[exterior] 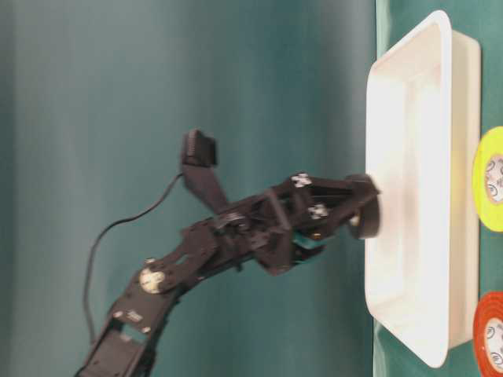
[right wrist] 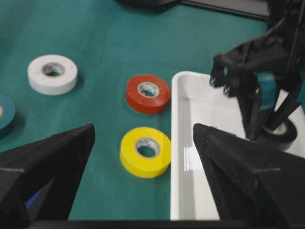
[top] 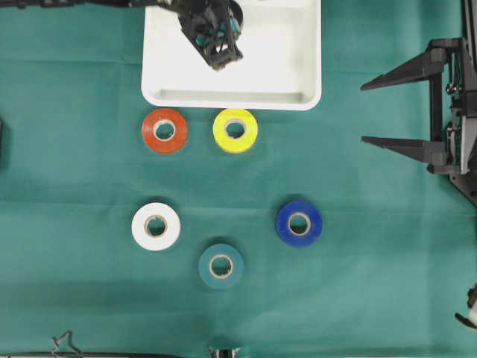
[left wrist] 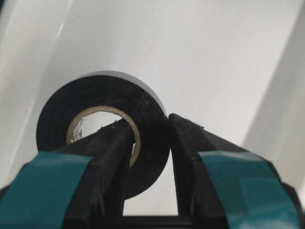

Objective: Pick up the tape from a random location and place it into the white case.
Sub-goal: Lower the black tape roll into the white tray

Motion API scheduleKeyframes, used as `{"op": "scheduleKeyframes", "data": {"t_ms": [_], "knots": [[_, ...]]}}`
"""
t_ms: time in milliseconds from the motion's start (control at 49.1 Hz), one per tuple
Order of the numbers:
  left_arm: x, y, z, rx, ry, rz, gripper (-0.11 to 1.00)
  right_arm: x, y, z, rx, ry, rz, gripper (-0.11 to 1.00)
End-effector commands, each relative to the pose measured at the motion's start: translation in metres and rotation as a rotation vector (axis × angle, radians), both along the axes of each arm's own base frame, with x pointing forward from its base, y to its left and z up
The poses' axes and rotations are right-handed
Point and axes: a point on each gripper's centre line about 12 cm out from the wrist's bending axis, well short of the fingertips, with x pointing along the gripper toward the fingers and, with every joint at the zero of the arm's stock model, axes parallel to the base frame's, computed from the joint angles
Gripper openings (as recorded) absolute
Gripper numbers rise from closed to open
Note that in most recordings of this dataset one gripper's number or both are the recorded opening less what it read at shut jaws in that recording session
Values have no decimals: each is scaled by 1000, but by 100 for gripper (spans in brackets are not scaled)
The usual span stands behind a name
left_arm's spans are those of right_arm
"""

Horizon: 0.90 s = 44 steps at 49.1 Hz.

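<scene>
Over the large shallow white rectangular plastic case (top: 298, 60) at the far edge of your green cloth-covered table (top: 74, 194), your left gripper (left wrist: 150, 129) is clamped on a black roll of tape (left wrist: 102, 129), one finger through its core, the roll well above the case floor. Your right gripper (top: 373, 112) stands with jaws wide apart, holding nothing. Outside the case lie red (top: 164, 130), yellow (top: 235, 130), white (top: 156, 225), teal (top: 220, 265) and blue (top: 299, 222) tape rolls

No readable text, labels or numbers on anything.
</scene>
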Motion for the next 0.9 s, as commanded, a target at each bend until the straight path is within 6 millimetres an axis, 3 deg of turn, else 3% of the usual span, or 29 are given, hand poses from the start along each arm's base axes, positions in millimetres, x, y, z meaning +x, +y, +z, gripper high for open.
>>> {"op": "scheduleKeyframes", "data": {"t_ms": [0,163,794,875], "knots": [[5,4,0,13,-23,0,19,3,0,9,-3,-21,1,93],[10,5,-17,1,0,1,19,3,0,8,-3,-20,1,93],[17,2,-9,-2,3,-17,19,3,0,8,-3,-12,0,93],[16,1,-10,-7,15,-17,35,3,0,9,-3,-11,-1,93]]}}
